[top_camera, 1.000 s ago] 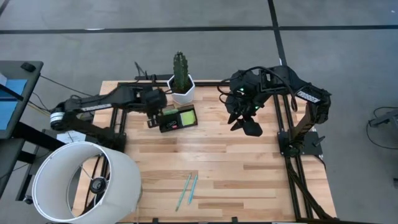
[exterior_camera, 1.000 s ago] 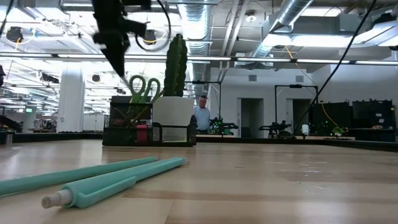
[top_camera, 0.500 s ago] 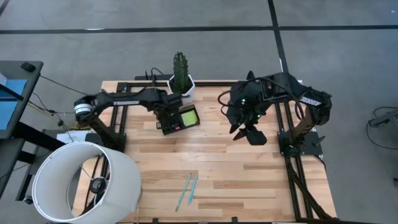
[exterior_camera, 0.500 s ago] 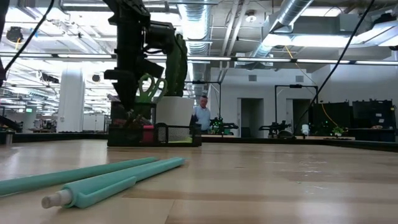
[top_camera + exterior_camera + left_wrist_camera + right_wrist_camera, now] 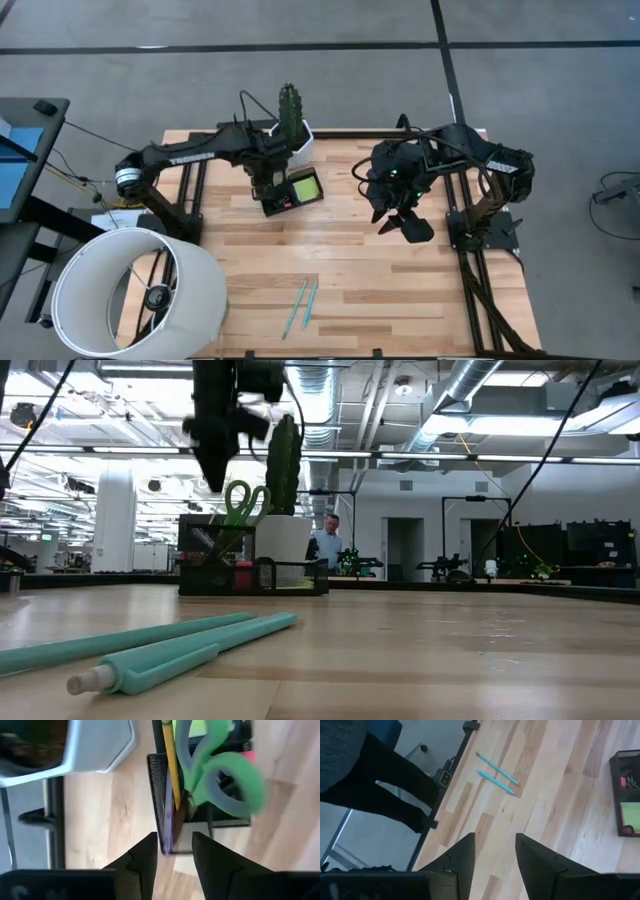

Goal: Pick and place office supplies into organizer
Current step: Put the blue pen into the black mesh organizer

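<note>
1. The wooden table is carrying everything, and a large white lampshade is overlapping its near left corner in the high view.
2. The left arm is reaching across the back of the table, with the left gripper hanging over the organizer's left end; in its own wrist view the fingers are standing apart with nothing between them, right above the tall pen compartment.
3. The right arm is folding over the right half of the table, its right gripper hovering above bare wood well away from the organizer; its fingers are standing parted in the wrist view and holding nothing.
4. The white cactus pot is sitting just behind the organizer, near the table's back edge.
5. The organizer, a black mesh tray, is lying slightly askew just in front of the pot.
6. The green-handled scissors are standing handles-up in the organizer's tall compartment, beside a yellow pen and a purple pen.
7. The lime-green sticky-note pad is lying in the organizer's right part.
8. Two teal pens are lying side by side on the table near its front edge, well apart from the organizer.
9. A person is standing far off in the room behind the table.
</note>
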Robot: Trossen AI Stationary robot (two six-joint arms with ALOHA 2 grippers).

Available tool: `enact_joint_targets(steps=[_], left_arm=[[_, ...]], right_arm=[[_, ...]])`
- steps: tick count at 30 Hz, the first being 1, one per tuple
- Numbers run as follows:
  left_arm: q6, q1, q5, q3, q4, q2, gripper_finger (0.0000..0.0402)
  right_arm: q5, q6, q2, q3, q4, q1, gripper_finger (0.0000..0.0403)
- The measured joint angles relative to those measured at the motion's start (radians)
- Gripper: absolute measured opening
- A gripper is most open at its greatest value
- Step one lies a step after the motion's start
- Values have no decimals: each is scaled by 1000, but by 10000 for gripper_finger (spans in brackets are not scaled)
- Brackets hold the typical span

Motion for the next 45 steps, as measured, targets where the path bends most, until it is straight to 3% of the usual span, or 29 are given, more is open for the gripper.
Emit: enact_joint_targets(steps=[6, 10, 20, 24, 28, 31, 34, 38, 40, 43, 45], left_arm=[[-110, -26, -23, 237, -128, -43, 104], [-279, -62, 15, 350, -98, -59, 102], [-570, -217, 200, 388, 141, -61, 102], [-672, -318, 116, 389, 333, -57, 102], [-652, -415, 0, 390, 433, -17, 102], [-675, -451, -104, 390, 409, -3, 102], [-805, -460, -192, 390, 314, -3, 102], [-928, -459, -214, 389, 174, -3, 102], [-955, -460, -246, 389, 129, -3, 102], [-980, -457, -291, 389, 88, -4, 102], [-1017, -456, -293, 389, 47, -19, 102]], right_arm=[[0, 0, 0, 0, 0, 0, 133], [-6, 37, -10, -1, 0, 0, 134], [-20, 78, -162, -1, 0, -7, 134], [-17, 50, -266, 0, 17, -38, 133], [-15, 52, -312, 0, 111, -49, 133], [-11, 91, -305, 0, 139, -36, 134], [-1, 109, -267, 0, 95, -19, 133], [-7, -52, -171, -2, -9, 10, 133], [-115, -174, -121, -38, 6, 26, 130], [-385, -383, -69, -93, 1, 31, 116], [-498, -429, -52, -133, 0, 26, 101]])
